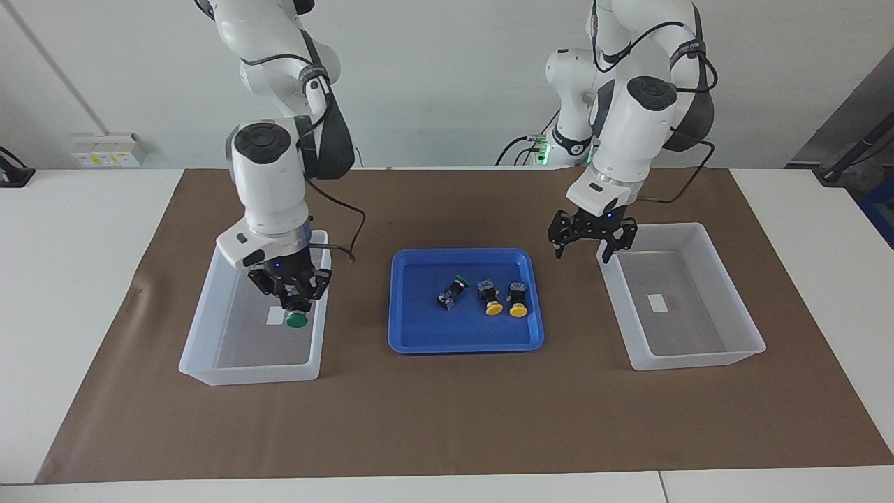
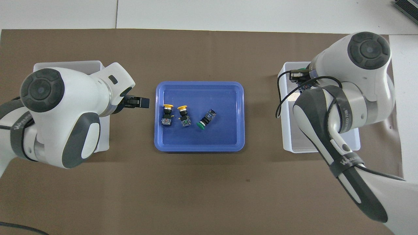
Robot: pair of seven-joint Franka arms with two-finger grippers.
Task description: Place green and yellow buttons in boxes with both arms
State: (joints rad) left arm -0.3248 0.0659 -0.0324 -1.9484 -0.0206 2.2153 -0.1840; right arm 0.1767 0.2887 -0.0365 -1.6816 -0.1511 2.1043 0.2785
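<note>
The right end effector (image 1: 292, 302), closed on a green button (image 1: 297, 321), hangs over its box (image 1: 202, 335); released high, the button could bounce out. The left end effector (image 1: 591, 238) is open, empty.

Blue tray (image 1: 419, 342) mid-table on brown mat (image 1: 447, 419); wall socket strip (image 1: 105, 150), probably.

Two translucent, frosted plastic boxes (image 1: 255, 307) (image 1: 681, 297) flank a glossy blue plastic tray (image 1: 466, 302) on a matt brown paper-like mat (image 1: 447, 412) covering the smooth white surface (image 1: 70, 230). Smooth, glossy white plastic shells clad both arms (image 1: 269, 181) (image 1: 632, 133); the buttons' (image 1: 494, 308) caps look shiny plastic.
</note>
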